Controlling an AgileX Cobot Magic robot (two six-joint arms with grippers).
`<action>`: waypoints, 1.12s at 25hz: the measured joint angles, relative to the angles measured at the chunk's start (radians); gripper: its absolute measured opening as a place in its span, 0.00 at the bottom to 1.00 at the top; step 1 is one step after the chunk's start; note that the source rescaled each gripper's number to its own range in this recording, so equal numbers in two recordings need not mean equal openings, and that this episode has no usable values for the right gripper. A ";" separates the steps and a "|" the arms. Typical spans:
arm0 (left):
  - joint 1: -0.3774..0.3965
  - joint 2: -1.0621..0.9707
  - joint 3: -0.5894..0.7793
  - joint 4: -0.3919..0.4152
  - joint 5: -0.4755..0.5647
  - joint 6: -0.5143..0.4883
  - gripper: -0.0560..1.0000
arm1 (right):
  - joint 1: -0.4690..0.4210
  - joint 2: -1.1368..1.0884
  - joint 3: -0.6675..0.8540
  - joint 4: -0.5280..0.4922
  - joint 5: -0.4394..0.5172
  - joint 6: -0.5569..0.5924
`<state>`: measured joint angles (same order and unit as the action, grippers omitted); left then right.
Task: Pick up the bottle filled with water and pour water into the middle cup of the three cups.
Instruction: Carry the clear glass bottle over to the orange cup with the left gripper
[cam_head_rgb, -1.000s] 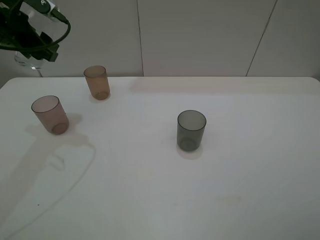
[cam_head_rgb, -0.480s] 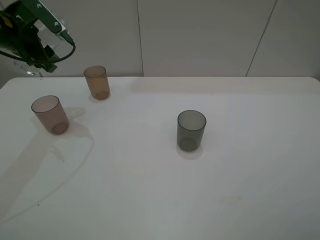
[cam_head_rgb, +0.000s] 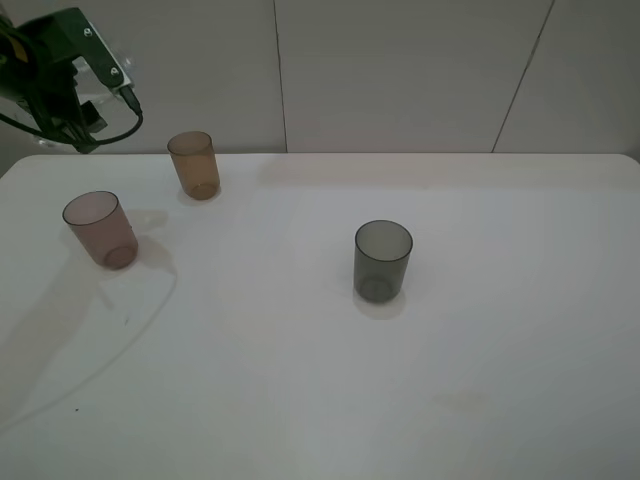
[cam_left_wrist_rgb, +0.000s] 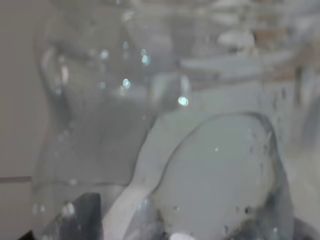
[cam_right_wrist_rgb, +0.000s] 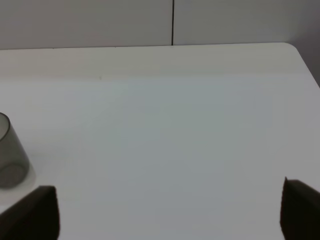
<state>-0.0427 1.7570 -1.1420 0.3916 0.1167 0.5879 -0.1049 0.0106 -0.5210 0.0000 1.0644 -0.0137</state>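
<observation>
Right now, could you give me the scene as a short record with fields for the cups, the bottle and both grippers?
amber cup: upright, far left part of table
pink cup: upright, near left edge, in front of amber cup
grey cup: upright, near centre, apart from the others
bottle: fills left wrist view, seemingly held
left gripper: above far left corner, not over any cup
right gripper: open, empty
pouring: not yet begun
</observation>
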 joint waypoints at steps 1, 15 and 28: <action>0.000 0.006 -0.007 0.014 0.000 0.000 0.07 | 0.000 0.000 0.000 0.000 0.000 0.000; 0.000 0.051 -0.043 -0.059 0.055 0.198 0.07 | 0.000 0.000 0.000 0.000 0.000 0.000; 0.006 0.088 -0.075 -0.098 0.095 0.438 0.07 | 0.000 0.000 0.000 0.000 0.000 0.000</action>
<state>-0.0364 1.8454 -1.2173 0.2933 0.2121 1.0260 -0.1049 0.0106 -0.5210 0.0000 1.0644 -0.0137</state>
